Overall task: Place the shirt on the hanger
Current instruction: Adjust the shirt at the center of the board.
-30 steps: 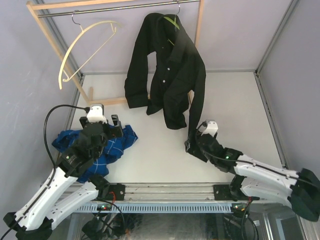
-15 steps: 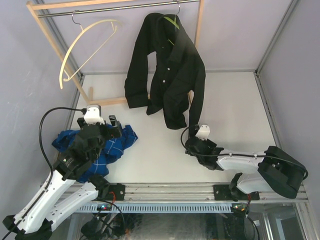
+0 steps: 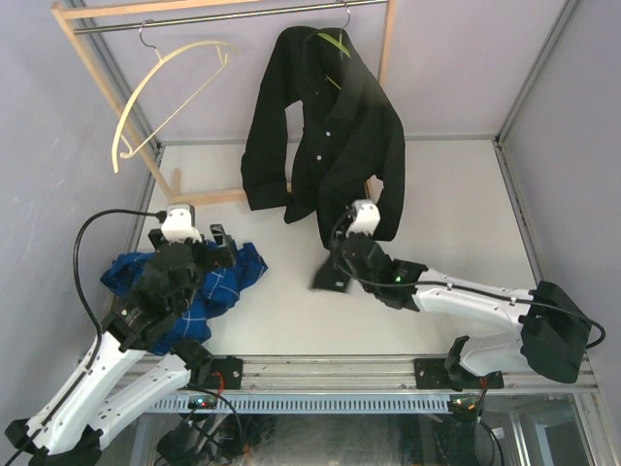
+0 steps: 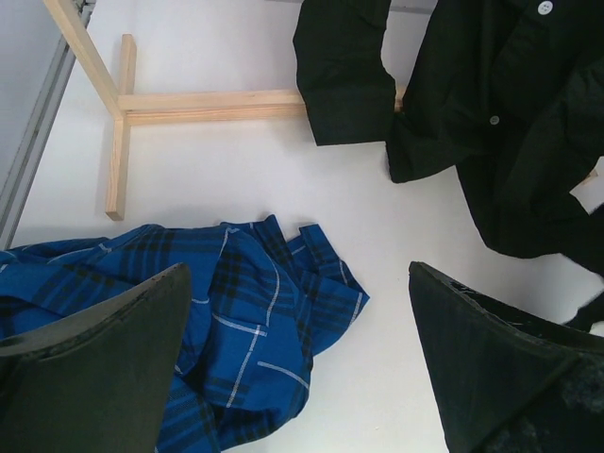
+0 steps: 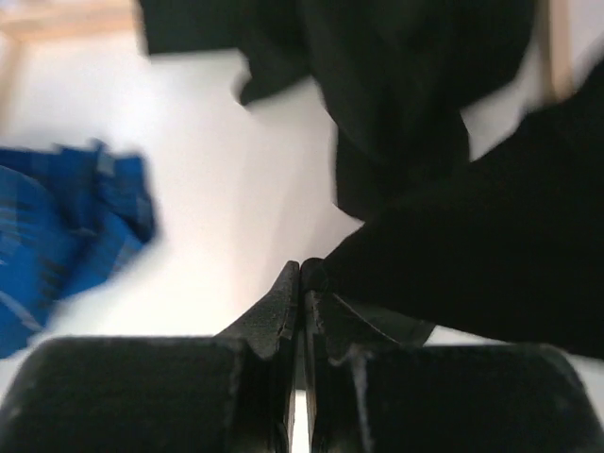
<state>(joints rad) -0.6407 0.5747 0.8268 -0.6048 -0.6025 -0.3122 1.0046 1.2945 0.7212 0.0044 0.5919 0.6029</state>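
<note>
Your right tool (image 5: 302, 276) is clamped on the shirt's (image 3: 330, 136) sleeve at its 6 o'clock; your left tool (image 4: 297, 272) stands apart.

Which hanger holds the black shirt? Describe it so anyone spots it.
Find the wooden rack at the back. At its right end hangs the black shirt; the hanger shows at its collar. It is thin and lime-green, unlike the bare cream hanger left of it.

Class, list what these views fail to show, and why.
1. Hanger: top view, the shirt covers all but a green sliver.
2. Which part of the shirt the right gripper pinches: right wrist view, motion blur.
3. Blue plaid shirt: left wrist view, cut by the left and lower edges.
</note>
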